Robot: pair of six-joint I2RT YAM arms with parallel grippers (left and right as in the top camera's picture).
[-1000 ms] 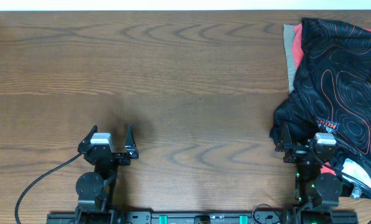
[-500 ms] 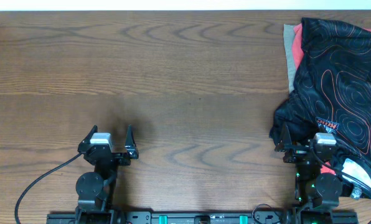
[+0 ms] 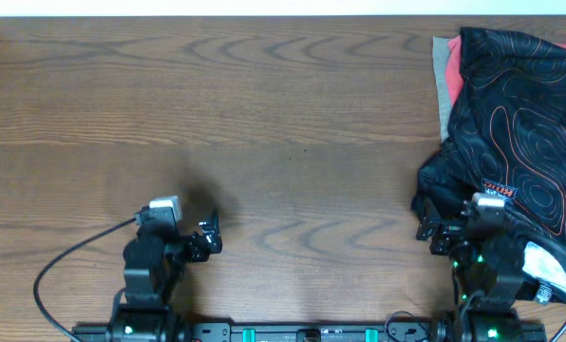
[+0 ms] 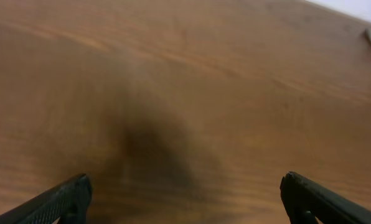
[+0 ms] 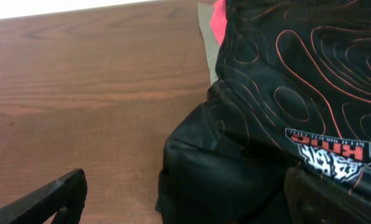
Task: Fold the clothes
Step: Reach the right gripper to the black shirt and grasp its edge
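Top-down overhead, low wrists (right: shared jersey (image 3: 520,114))

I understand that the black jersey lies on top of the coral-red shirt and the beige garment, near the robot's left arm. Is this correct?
One detail is wrong: the pile is near the right arm, not the left. The overhead view shows the black jersey lying on top of the coral-red shirt and the beige garment there.
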